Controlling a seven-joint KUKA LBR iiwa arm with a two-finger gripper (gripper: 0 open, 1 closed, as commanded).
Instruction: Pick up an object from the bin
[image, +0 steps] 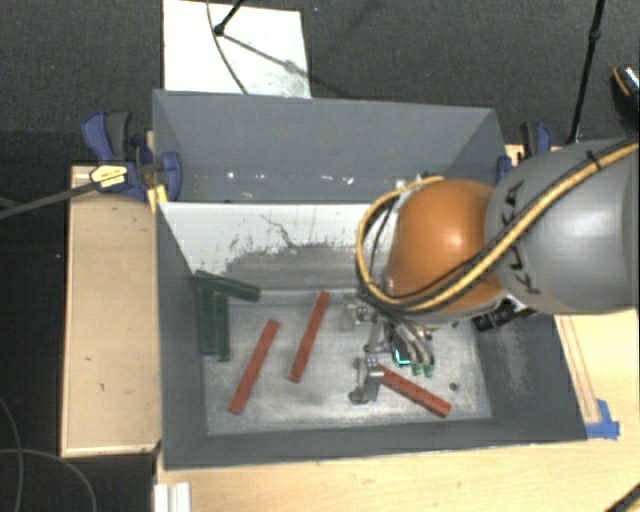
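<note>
Jaws sit low at the bin floor, but whether they are spread or pressed together cannot be told: the metal of the gripper (368, 385) blurs into a tangle of grey parts there. They stand at the left end of a flat red stick (422, 396) that lies aslant in the bin's front right part, its far end pointing toward the right front corner. Whether the stick is between them or just beside them is not clear.

As a judgement, this red stick looks like a stiff, light bar, wood or plastic, thin and low on the floor. Its flatness would make it hard to get under, so a pinch across its narrow width is the likely hold. Taken near one end it may swing or tip, while a hold nearer the middle would carry it level. It does not look fragile.

Further left lie two more red sticks (253, 367) (309, 336), well apart from the gripper, and beyond them three dark green sticks by the left wall of the grey bin (300, 160), two side by side and one across their back ends.

Above the gripper sits the orange cover (440, 245), looped with yellow and black cables (372, 262). On the grey arm (585, 235) the letters KUKA can be made out; nothing else is readable.
</note>
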